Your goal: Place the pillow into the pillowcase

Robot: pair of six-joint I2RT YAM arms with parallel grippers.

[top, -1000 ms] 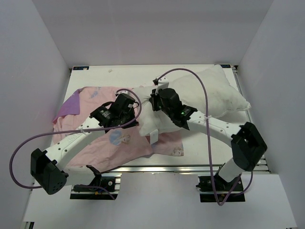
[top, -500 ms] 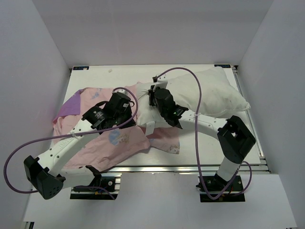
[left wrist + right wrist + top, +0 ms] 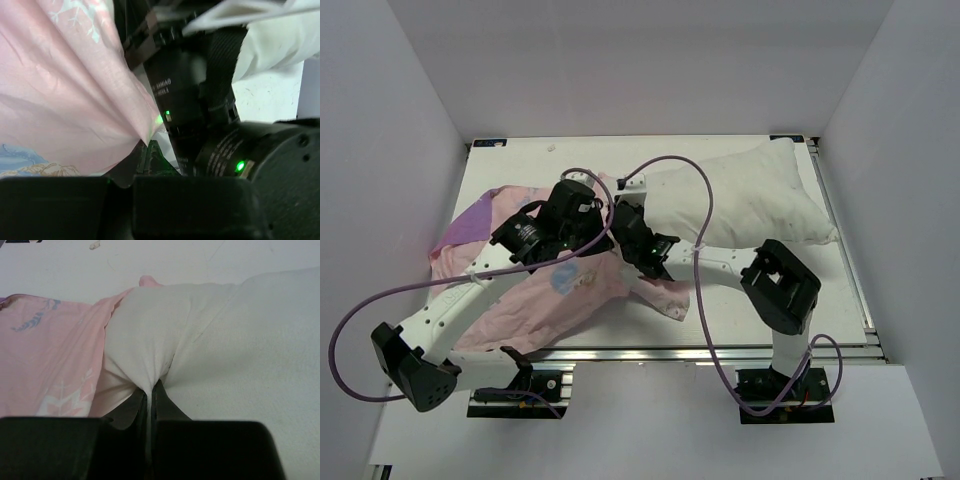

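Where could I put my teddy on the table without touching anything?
There are two bare patches on the table. One is the strip along its far edge, behind the pillowcase. The other is the near right corner, in front of the pillow. The middle is crowded: the left hand and right hand pinch cloth there, close together.

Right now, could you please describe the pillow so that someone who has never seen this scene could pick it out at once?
On the white table, look far right. The pillow is the plump, plain white cushion there, its left end pinched by the right pincer. Its neighbour, the pillowcase, is thin, pink and printed.
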